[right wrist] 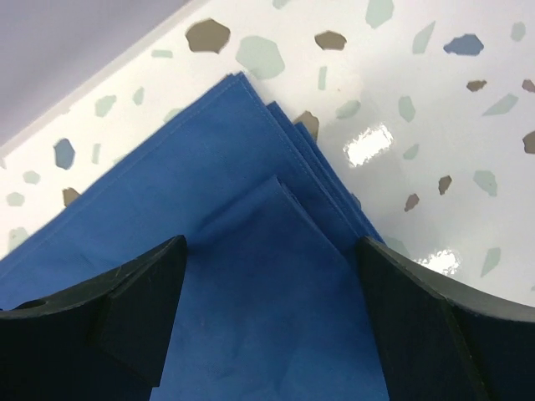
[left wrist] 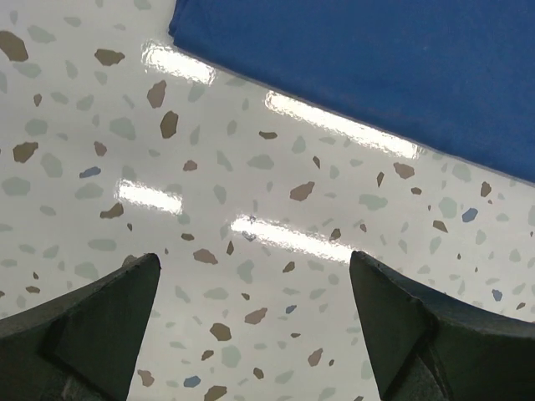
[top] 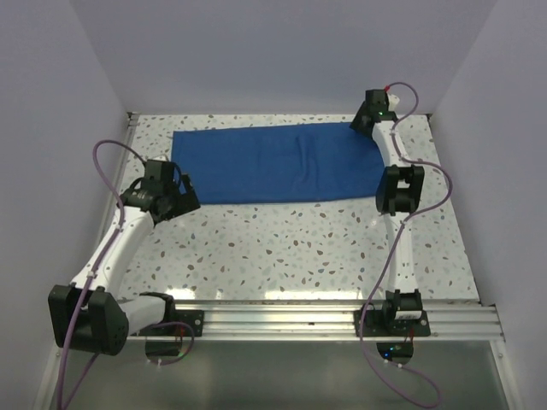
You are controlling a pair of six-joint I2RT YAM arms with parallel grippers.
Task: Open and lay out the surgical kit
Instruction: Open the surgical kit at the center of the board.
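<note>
Royal-blue cloth wrap (top: pixel 278 164) lies spread flat across the upper middle of the speckled surface (top: pixel 282 248). At upper right the right arm stretches far forward, its gripper (right wrist: pixel 272 242) spread wide over the wrap's layered corner, holding nothing. At left the left arm bends low, its gripper (left wrist: pixel 255 259) likewise apart above bare surface, just short of the wrap's edge.

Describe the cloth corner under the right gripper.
On the speckled table, a blue cloth lies flat near the back wall. Take its far right corner, where stacked folded edges show. Only this corner has a gripper over it: the open right gripper.
</note>
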